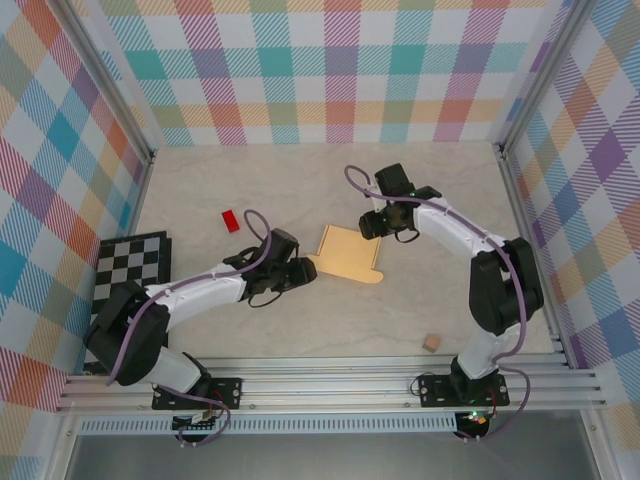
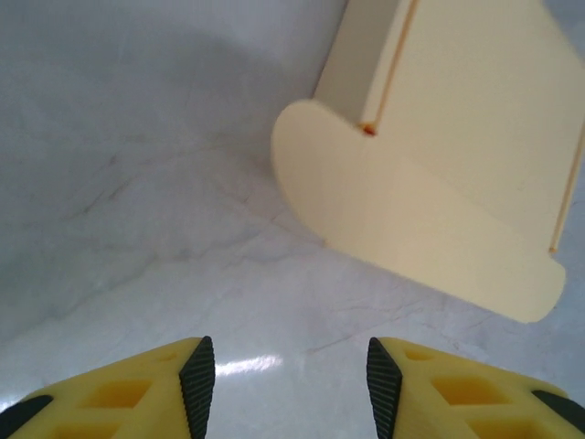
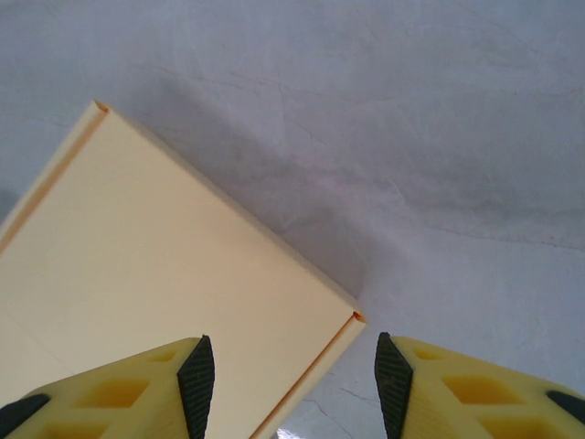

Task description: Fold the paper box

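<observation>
The paper box (image 1: 348, 255) lies flat on the marbled table as a pale yellow-orange cardboard piece, with a rounded flap along its near edge. My left gripper (image 1: 305, 272) sits just left of that flap. In the left wrist view its jaws (image 2: 291, 366) stand open over bare table, with the paper box (image 2: 439, 165) ahead and to the right. My right gripper (image 1: 378, 225) hovers at the box's far right corner. In the right wrist view it is open (image 3: 294, 366), straddling a corner of the paper box (image 3: 164, 274) without touching it.
A small red block (image 1: 231, 220) lies left of the box. A folded checkerboard (image 1: 133, 262) rests at the left wall. A tiny tan cube (image 1: 431, 343) sits near the front right. Plaid walls enclose the table on three sides.
</observation>
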Tool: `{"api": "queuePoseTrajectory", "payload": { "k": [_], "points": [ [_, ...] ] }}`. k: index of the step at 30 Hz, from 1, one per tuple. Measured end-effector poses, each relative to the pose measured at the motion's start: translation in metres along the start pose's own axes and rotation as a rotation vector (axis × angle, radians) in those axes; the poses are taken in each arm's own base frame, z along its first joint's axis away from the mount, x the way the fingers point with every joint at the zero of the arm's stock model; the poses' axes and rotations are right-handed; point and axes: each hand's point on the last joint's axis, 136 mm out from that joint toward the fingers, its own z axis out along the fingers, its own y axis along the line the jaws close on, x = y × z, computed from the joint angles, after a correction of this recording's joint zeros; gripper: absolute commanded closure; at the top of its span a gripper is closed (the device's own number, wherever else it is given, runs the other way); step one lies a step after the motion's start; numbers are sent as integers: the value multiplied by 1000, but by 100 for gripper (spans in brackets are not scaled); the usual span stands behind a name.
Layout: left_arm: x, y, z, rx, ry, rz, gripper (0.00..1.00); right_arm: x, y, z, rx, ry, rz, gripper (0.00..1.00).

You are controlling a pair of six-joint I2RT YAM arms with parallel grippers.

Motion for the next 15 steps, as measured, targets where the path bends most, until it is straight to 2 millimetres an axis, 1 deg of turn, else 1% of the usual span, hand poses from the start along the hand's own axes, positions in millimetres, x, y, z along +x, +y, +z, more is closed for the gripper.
{"api": "queuePoseTrajectory", "payload": {
  "k": [2, 3, 5, 7, 8, 10, 12, 13, 14, 15],
  "points": [
    [-6, -2, 0, 1, -31, 59, 48, -1, -1, 10, 2, 12, -12, 47],
    [-9, -3, 0, 4, -44, 87, 44, 1, -2, 13, 2, 22, -11, 45],
    [-15, -5, -1, 16, -64, 125, 38, 6, 0, 14, -6, 38, 15, 44],
    [-21, -7, -2, 20, -78, 155, 36, 12, 4, 10, -27, 42, 75, 40],
    [-27, -8, -2, 20, -88, 166, 34, 17, 6, 8, -41, 41, 113, 38],
    [-41, -12, 0, 26, -114, 187, 29, 34, 11, 1, -71, 43, 195, 34],
    [-57, -16, 6, 31, -134, 201, 26, 55, 16, -7, -102, 44, 281, 30],
    [-61, -17, 9, 35, -137, 205, 24, 62, 18, -9, -116, 45, 312, 28],
    [-66, -17, 14, 44, -140, 208, 19, 68, 21, -11, -132, 46, 350, 24],
    [-69, -15, 18, 52, -141, 207, 11, 72, 23, -12, -147, 46, 375, 21]
  ]
}}
